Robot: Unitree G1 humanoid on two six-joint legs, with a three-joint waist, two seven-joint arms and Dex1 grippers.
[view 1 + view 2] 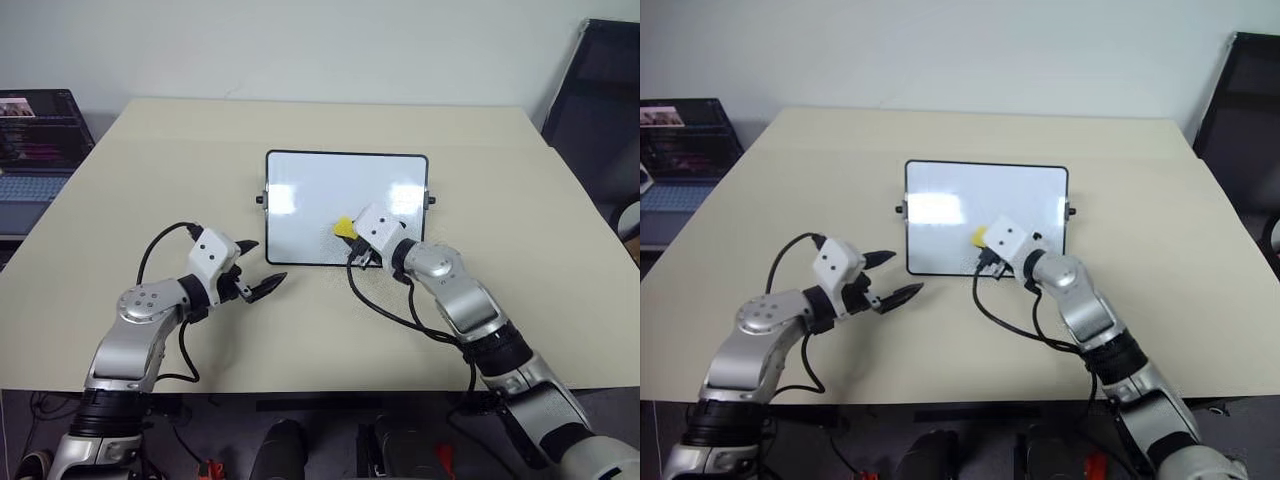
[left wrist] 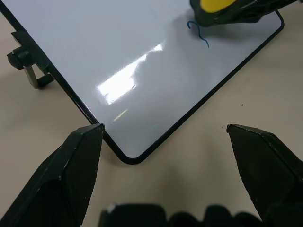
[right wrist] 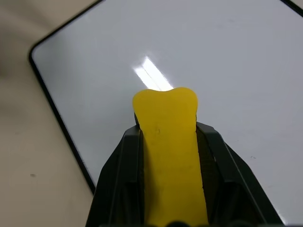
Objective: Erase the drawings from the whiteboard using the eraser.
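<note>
The right gripper (image 3: 165, 137) has its jaws pinched tight on the eraser (image 3: 168, 142), whose yellow end sticks out past the 2 black fingertips. That end sits over the whiteboard (image 1: 320, 190), toward the middle of the near edge. In the left wrist view 1 thin blue mark of the drawings (image 2: 198, 33) shows on the white surface just beside the eraser; whether the eraser touches the board surface cannot be told. The right arm reaches forward and inward from the robot's right, its wrist angled toward the board's near right corner.

The left gripper (image 1: 262, 268) has its jaws spread wide and holds nothing. It hovers over the tabletop (image 1: 150, 150) just off the board's near left corner, 1 fingertip close to the black frame, the other well apart from it. The left arm is bent at the elbow, its gripper pointing toward the robot's right. The whiteboard stands propped at a slant in the middle of the tabletop.
</note>
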